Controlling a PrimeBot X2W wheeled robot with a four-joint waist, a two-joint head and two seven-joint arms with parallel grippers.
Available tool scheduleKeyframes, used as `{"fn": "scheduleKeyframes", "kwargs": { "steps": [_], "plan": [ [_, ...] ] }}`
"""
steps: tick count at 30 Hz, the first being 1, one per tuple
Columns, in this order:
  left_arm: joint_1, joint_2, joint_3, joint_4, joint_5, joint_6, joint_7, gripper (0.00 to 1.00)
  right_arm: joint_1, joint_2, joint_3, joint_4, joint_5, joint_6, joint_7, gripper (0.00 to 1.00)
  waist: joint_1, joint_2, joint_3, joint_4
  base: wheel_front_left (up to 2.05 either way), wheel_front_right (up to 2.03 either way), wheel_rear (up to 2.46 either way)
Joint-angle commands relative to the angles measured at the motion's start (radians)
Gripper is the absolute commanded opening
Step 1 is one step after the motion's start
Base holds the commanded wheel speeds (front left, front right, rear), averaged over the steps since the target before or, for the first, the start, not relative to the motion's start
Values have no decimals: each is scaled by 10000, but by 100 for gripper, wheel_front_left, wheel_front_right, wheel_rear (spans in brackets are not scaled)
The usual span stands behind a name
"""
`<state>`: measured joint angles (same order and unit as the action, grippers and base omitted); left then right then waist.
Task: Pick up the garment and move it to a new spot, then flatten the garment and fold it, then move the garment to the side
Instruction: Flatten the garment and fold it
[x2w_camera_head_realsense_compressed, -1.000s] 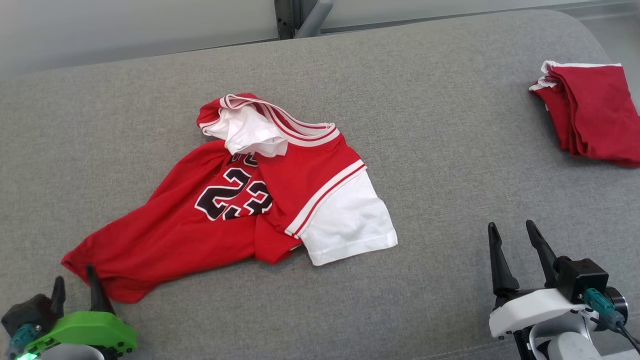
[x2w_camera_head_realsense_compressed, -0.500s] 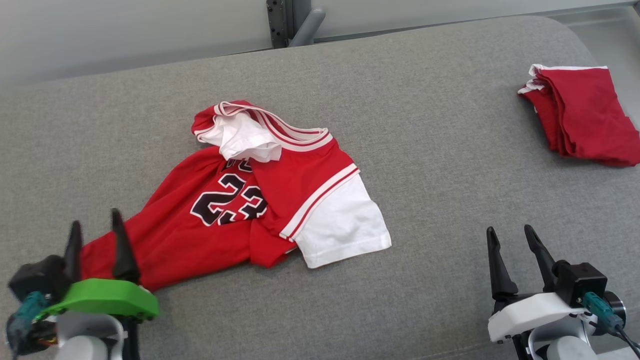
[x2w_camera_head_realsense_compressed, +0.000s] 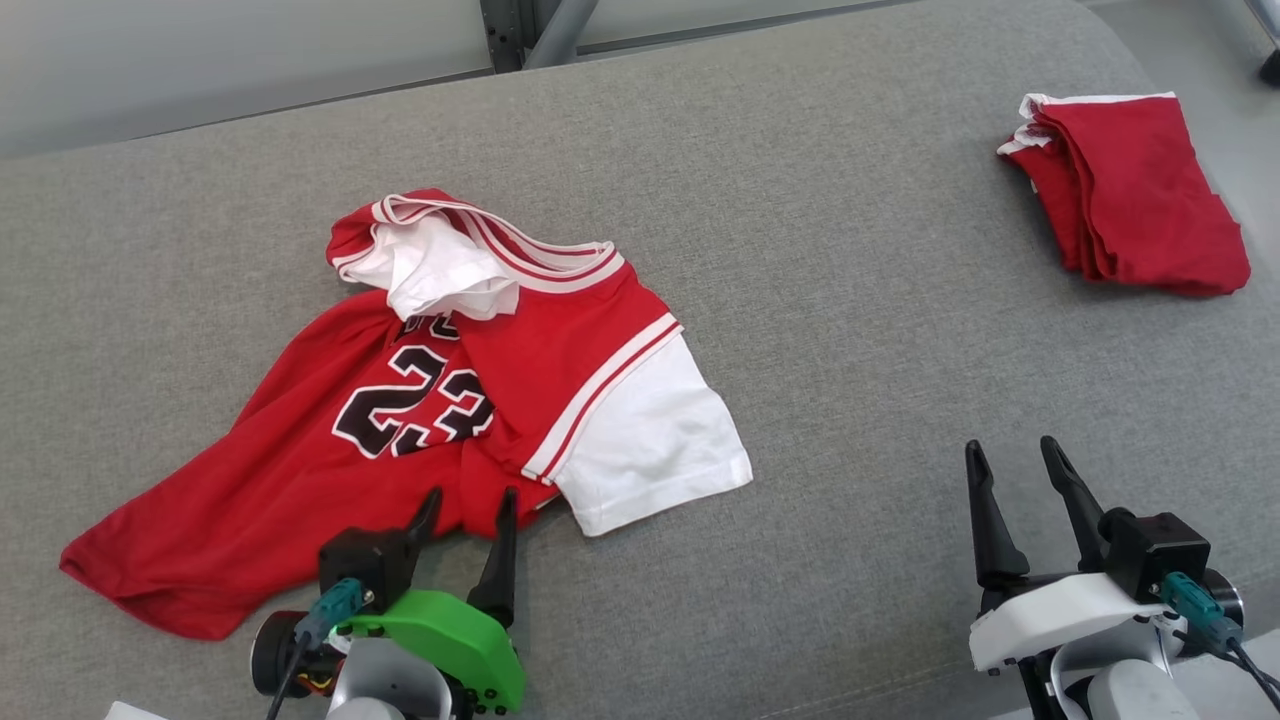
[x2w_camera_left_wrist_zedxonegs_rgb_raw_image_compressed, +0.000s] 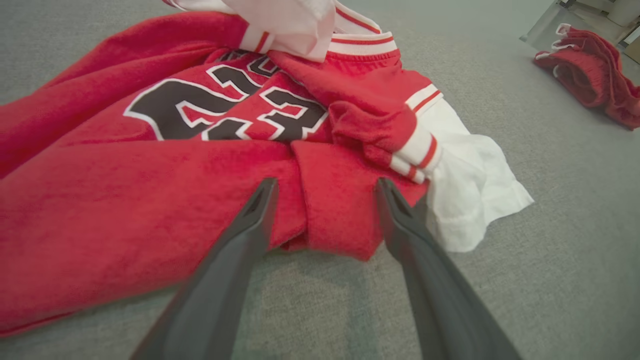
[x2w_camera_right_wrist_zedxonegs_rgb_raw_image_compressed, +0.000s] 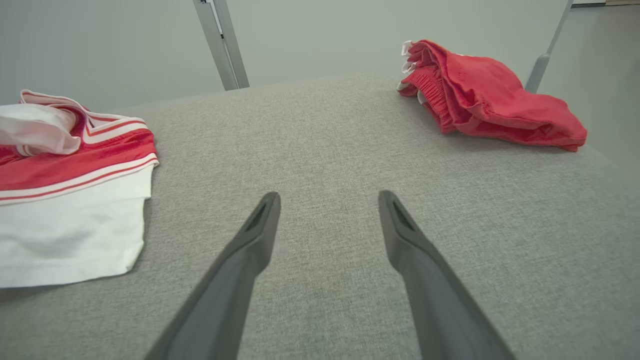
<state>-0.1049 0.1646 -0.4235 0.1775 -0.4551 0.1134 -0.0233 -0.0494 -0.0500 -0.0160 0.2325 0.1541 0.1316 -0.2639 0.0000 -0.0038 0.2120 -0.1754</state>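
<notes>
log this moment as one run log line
jersey: crumpled on grey cushion, not folded | left tool: open, at a fold on jersey's near edge | right tool: open, empty, apart from jersey | red garment: folded, far right

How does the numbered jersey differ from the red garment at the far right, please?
The jersey lies spread out and crumpled; the red garment is folded into a compact stack. The jersey shows black numbers and white sleeves; the red garment is plain red with a thin white edge. The jersey covers far more room than the red garment. Both are red and rest on the grey surface.
</notes>
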Motion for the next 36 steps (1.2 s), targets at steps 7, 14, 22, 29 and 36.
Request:
{"fn": "scheduleKeyframes", "kwargs": {
  "steps": [7, 14, 22, 29, 36],
  "plan": [
    [98, 163, 175, 129, -228, 11, -52, 100, -20, -12, -61, -11, 13, -19, -7, 100, 0, 38, 162, -187, 0, 0, 0],
    [-43, 49, 3, 187, -416, -229, 86, 40, -116, -12, -1, 57, 48, -19, -6, 100, 0, 38, 159, -273, 0, 0, 0],
    [210, 448, 27, -353, -823, -557, 564, 0, 122, -12, -97, 114, 115, -19, -6, 100, 0, 38, -109, -259, 0, 0, 0],
    [685, 1542, 497, -3043, -1290, -570, 1743, 0, 276, -12, -127, 165, 209, -19, -6, 100, 0, 38, -399, -174, 0, 0, 0],
    [-12, 3308, 1062, -5524, -2449, -1129, 4361, 0, 73, -9, -95, 119, 324, -19, -6, 100, 0, 38, -240, -96, 0, 0, 0]
  ]
}}
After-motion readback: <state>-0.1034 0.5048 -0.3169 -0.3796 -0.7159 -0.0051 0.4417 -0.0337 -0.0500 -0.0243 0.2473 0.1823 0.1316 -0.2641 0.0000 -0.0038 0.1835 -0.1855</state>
